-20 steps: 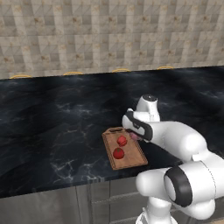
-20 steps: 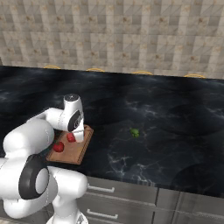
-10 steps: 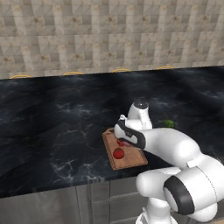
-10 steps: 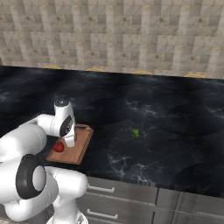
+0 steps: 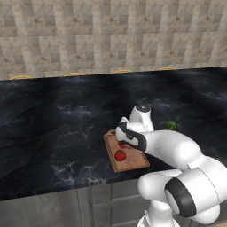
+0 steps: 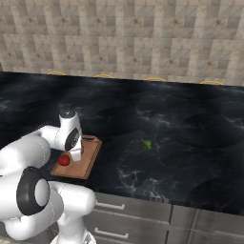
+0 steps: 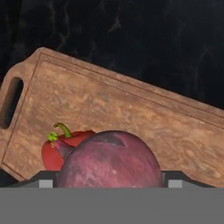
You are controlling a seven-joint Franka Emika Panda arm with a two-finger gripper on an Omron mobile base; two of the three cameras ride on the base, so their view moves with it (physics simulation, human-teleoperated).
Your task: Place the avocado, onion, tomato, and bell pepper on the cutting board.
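The onion (image 7: pixel 110 159), a purple-pink ball, sits between the fingers (image 7: pixel 109 178) and hangs over the cutting board (image 7: pixel 131 118), near the end with its handle slot. The fingers are spread wide and clamped on the onion's flanks; their tips are hidden behind its bulk.

The onion looks firm and round, with a smooth skin that could slip or roll, so a hold across its widest middle seems safest, and it should be set down low so it does not wander off the board. It is probably not fragile.

Count on the board: one red bell pepper (image 7: pixel 57 151) with a green stem, lying near the handle end, and, in the left base view, one red ball that I take for the tomato (image 5: pixel 120 155) near the board's front edge. One small green avocado (image 6: pixel 147 143) lies on the dark desk (image 6: pixel 190 143), well apart from the board off its right side. One onion, one board.
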